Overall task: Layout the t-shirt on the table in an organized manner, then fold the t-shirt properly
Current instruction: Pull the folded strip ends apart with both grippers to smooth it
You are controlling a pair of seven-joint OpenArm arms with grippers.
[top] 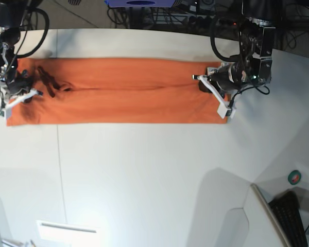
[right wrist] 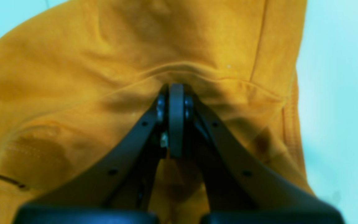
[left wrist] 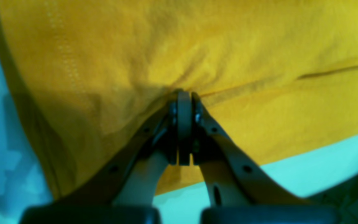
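Both pincers, left (top: 208, 82) and right (top: 24, 88), are clamped on the shirt (top: 118, 92), one at each end of the long strip. Next probably calls for the left one to let go and grip the shirt again.

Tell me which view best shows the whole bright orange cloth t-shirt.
The base view: the bright orange cloth t-shirt lies there as one long folded strip, end to end. Each wrist view shows only bunched cloth at its closed gripper.

There is one orange t-shirt (top: 118, 90), lying on one white table (top: 144, 175). Two robot arms are there, each with one gripper: the left gripper (top: 202, 81) and the right gripper (top: 35, 88). One round green-and-red thing (top: 295, 177) and one keyboard (top: 293, 216) are at the corner.
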